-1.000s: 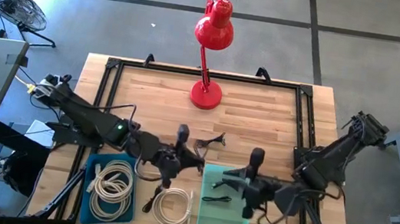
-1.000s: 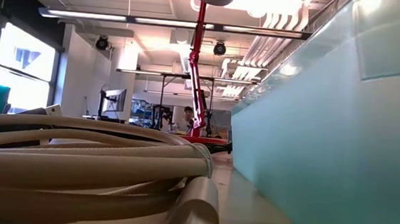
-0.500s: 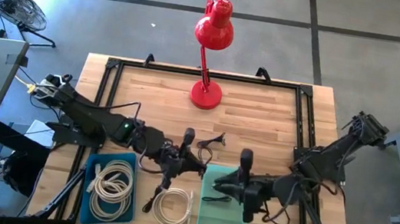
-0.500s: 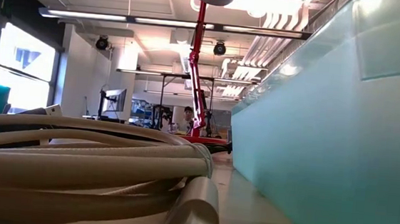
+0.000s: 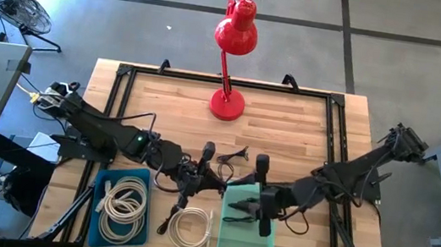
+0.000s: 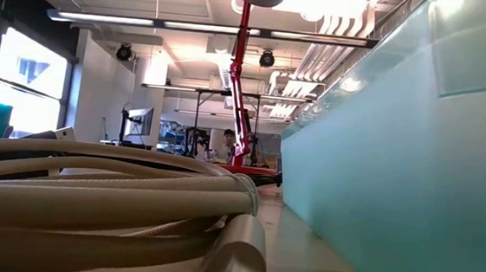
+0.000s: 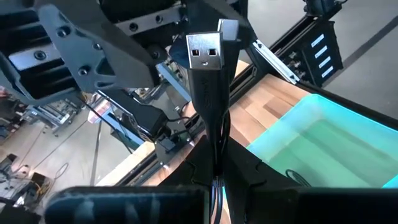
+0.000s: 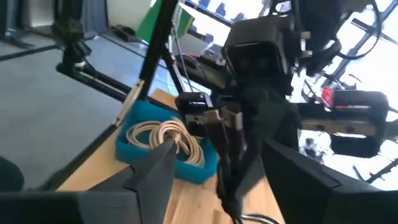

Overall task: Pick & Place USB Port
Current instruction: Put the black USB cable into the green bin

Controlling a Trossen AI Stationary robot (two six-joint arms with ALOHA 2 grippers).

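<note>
A black USB cable stands in my shut left gripper point(image 5: 220, 180) above the table's middle, just left of the light green tray point(image 5: 249, 240). Its metal plug point(image 7: 205, 50) sticks out past the fingertips toward my right gripper point(image 5: 245, 209). My right gripper hovers over the tray's near-left part, fingers part open point(image 8: 224, 180). It faces the plug a short way off, and nothing is between its fingers. Another thin black cable point(image 5: 237, 220) lies on the tray's floor. My left gripper pinches the black moulded body of the USB plug point(image 7: 213, 134) between its two fingers, below the metal end. The fingers come about level from the table's left and lie along the plug. The plug is lifted clear, and its cord hangs slack below point(image 8: 227, 194).
A blue tray point(image 5: 100, 210) with a coiled white cable stands at the near left. Another white coil point(image 5: 190, 226) lies on the wood beside it and fills the low view point(image 6: 108, 195). A red desk lamp point(image 5: 231, 65) stands at the far middle. Black frame rails run along the table's edges.
My right gripper has gone toward the table's left, over the green tray and closer to the left gripper. Its wrist has turned to face the plug, and its fingers have opened partway. The USB plug has stayed raised in the left gripper.
</note>
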